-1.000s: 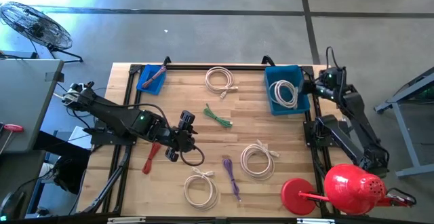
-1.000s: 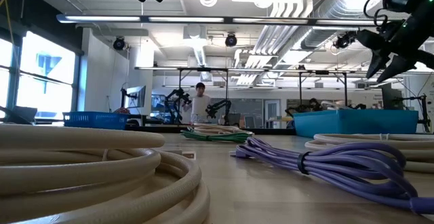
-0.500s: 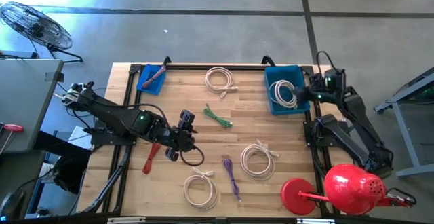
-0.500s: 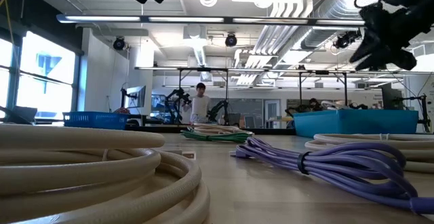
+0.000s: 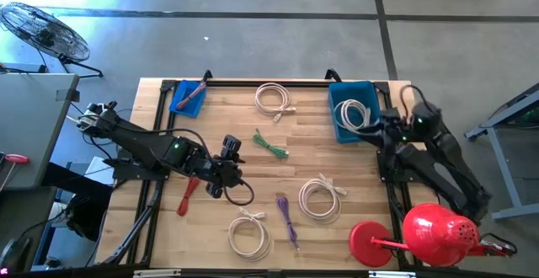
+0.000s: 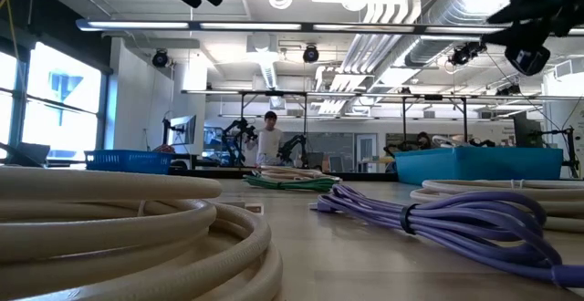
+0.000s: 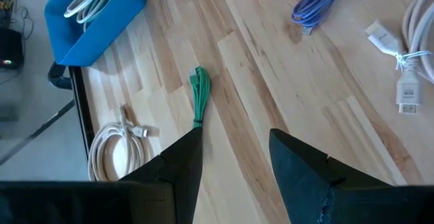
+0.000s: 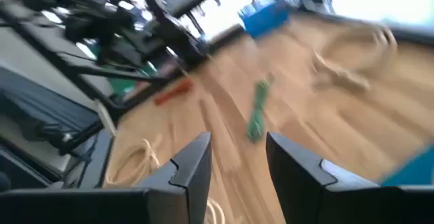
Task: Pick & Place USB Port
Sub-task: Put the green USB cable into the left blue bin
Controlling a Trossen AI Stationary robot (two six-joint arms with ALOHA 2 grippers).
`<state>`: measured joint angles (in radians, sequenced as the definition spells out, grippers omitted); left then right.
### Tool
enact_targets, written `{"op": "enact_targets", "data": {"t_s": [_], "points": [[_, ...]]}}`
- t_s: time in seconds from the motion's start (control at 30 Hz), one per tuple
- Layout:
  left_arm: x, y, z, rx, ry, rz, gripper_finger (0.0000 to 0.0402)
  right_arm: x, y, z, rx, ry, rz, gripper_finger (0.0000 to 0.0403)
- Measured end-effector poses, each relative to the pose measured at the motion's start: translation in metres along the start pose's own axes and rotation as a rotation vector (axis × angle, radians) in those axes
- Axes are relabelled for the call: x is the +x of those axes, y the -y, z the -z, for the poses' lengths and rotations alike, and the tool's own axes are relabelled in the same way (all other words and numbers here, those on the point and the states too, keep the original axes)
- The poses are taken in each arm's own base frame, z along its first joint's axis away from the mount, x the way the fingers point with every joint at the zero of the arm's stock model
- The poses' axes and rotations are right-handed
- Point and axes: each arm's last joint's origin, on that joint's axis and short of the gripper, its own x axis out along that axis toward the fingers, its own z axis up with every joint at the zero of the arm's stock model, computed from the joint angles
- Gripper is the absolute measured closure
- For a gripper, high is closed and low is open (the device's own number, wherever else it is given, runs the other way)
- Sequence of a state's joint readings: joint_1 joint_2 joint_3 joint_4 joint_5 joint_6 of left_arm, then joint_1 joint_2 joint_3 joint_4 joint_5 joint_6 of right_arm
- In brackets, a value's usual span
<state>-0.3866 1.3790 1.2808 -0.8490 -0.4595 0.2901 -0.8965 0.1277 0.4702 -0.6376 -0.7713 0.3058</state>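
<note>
Scattered over the tabletop [image 5: 362, 173]: cable bundles, with one white coil [image 5: 354, 114] already in the blue bin [image 5: 335, 101] at the far right corner. Still lying out on the wood: the green cable [image 5: 270, 144] near the middle, a white coil by the far edge [image 5: 274, 98], another toward the right edge [image 5: 321, 198], a third by the near edge [image 5: 249, 235], and the purple cable [image 5: 288, 219] beside it.

Left of centre, hovering well above the table: the left hand [image 5: 229, 163], released, fingers apart with nothing between them, as the left wrist view confirms [image 7: 234, 139]. Straight ahead of those fingers there: the green cable [image 7: 199, 95], a slim, straight bundle.

At the right edge, just beside the bin's near side and raised off the wood: the right hand [image 5: 376, 126], likewise released and empty [image 8: 237, 146]. Far ahead of it, well apart: the same green cable [image 8: 257, 119].

Judged the likeliest next pick: the green cable. Lies between the two hands but much nearer the left one, on its far-right side. Long axis slanted, running from the far left toward the near right. Seems to call for a short reach by the left hand, with the fingers closing across that slim axis and not along it. For the right hand, a long stretch across the tabletop instead. Bin then well off toward the far right corner, so probably a long carry, or a handover.
</note>
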Motion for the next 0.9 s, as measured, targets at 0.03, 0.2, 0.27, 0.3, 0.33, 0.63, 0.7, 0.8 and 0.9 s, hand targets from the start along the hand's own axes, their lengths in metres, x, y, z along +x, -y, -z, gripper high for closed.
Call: {"op": "enact_targets", "data": {"t_s": [0.03,0.2,0.27,0.3,0.33,0.63,0.7,0.8,0.9], "points": [[0.0,0.0,0.0,0.0,0.0,0.0,0.0238,-0.001,-0.002,0.001,-0.03,0.031,-0.025,0.027],[0.0,0.0,0.0,0.0,0.0,0.0,0.0238,-0.005,-0.011,0.002,-0.116,0.133,-0.158,0.027],[0.0,0.0,0.0,0.0,0.0,0.0,0.0238,-0.002,-0.01,0.004,-0.094,0.098,-0.183,0.027],[0.0,0.0,0.0,0.0,0.0,-0.002,0.0238,-0.001,-0.01,0.003,-0.098,0.093,-0.195,0.027],[0.0,0.0,0.0,0.0,0.0,-0.002,0.0238,0.0,-0.01,0.003,-0.098,0.09,-0.195,0.027],[0.0,0.0,0.0,0.001,-0.003,-0.003,0.0238,-0.005,-0.028,-0.014,-0.202,0.232,-0.378,0.027],[0.0,0.0,0.0,0.001,-0.004,-0.003,0.0238,-0.007,-0.032,-0.017,-0.219,0.268,-0.416,0.027],[0.0,0.0,0.0,0.003,-0.006,-0.002,0.0238,-0.01,-0.037,-0.023,-0.249,0.334,-0.458,0.027],[0.0,0.0,0.0,0.003,-0.006,-0.003,0.0238,-0.01,-0.043,-0.029,-0.284,0.375,-0.527,0.027]]}}
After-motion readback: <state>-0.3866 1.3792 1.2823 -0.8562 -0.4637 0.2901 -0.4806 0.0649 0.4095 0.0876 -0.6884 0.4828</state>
